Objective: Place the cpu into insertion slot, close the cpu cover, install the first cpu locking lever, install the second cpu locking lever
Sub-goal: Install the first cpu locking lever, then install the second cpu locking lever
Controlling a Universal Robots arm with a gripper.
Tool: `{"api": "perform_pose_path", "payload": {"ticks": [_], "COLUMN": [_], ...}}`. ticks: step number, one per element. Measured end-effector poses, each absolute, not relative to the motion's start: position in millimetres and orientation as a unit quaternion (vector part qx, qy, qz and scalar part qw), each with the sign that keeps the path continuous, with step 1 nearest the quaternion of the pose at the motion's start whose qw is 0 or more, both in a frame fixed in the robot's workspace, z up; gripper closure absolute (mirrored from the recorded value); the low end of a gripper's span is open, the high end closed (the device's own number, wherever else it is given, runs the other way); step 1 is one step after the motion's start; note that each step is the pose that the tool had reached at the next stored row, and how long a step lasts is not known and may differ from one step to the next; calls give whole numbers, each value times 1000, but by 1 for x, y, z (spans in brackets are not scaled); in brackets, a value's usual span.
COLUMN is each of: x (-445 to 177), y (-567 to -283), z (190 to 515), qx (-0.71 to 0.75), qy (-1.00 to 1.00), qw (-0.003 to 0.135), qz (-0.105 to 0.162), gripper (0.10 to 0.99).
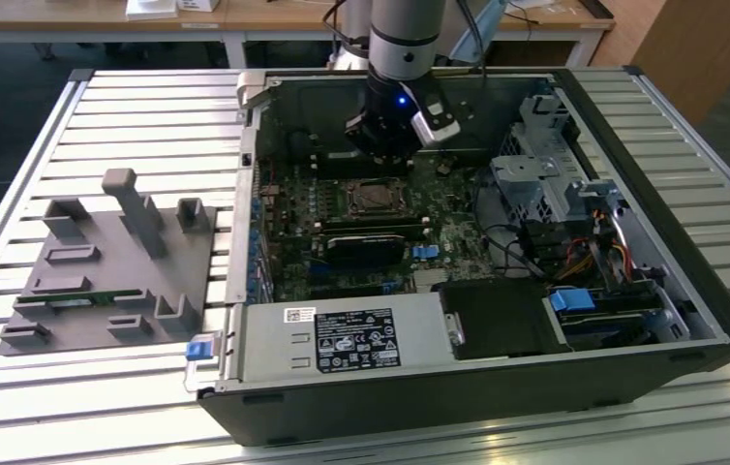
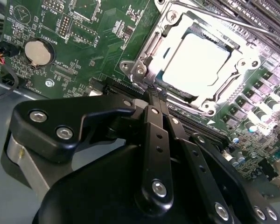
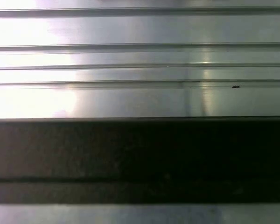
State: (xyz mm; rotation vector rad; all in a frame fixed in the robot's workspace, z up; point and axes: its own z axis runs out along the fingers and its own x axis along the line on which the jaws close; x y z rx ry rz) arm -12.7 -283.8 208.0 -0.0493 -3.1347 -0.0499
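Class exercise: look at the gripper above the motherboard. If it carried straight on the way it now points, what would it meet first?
Probably the near edge of the cpu cover, closed over the cpu. In the second wrist view the gripper has its fingertips together, aimed at that corner; how far above the board it hangs is unclear.

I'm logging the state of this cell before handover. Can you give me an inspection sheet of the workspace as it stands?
Surface: slatted metal table carrying an open computer case.
Job's things: cpu sits in the insertion slot; cpu cover lies closed over it, chip showing through its window.
Clutter: grey parts fixture at the exterior view's left of the case.
Grippers: claw shut, holding nothing, its tips at the socket's edge.
Cables: bundled coloured wires by the drive bays.
Surroundings: wooden desks behind the table.
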Motion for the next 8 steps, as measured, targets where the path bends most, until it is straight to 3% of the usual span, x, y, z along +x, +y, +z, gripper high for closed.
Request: {"api": "perform_pose_path", "payload": {"ticks": [8], "x": [-13], "y": [-285], "z": [208], "qx": [-16], "qy": [-1000], "qw": [3], "qz": [-16], "gripper": [980]}}
